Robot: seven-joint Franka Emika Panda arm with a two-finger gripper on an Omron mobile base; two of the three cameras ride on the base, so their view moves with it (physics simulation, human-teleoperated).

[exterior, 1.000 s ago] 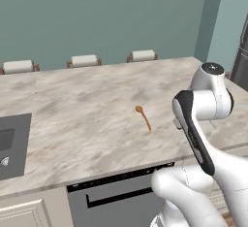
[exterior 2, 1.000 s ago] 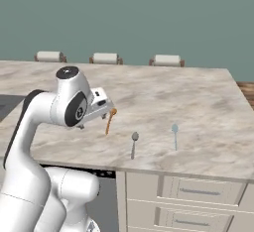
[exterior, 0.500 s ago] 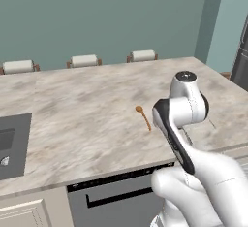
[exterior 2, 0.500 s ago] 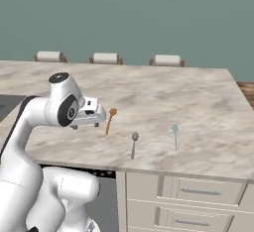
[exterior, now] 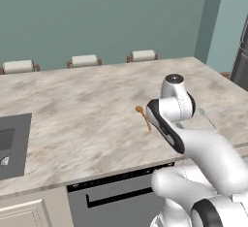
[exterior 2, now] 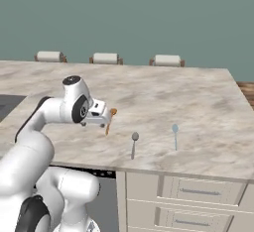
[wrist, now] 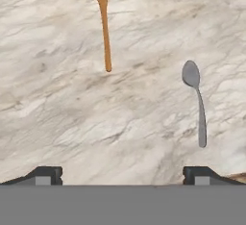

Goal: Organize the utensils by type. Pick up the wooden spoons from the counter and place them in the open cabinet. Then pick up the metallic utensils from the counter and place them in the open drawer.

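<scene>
An orange-brown wooden spoon (wrist: 104, 22) lies on the marbled counter (exterior: 77, 105), its bowl pointing away from me; it is also in the base views (exterior: 143, 117) (exterior 2: 110, 120). A grey metal spoon (wrist: 196, 101) (exterior 2: 134, 144) lies to its right, nearer the front edge. Further right lies a pale bluish metal spoon (exterior 2: 175, 136). My gripper (wrist: 122, 178) hangs open and empty above the counter, looking down, with both nearer spoons ahead of its fingertips (wrist: 48, 173). The white arm (exterior 2: 74, 107) stands just left of the wooden spoon. The open cabinet and open drawer are out of view.
Three stool backs (exterior: 85, 60) line the counter's far edge. A dark recessed panel (exterior: 9, 143) sits at the left end. Below the front edge are a dark appliance front (exterior: 116, 197) and shut cream drawers (exterior 2: 198, 191).
The arm has swung left and down over the counter, with the hand still short of the wooden spoon. The spoons have not moved, and the gripper has stayed open.
</scene>
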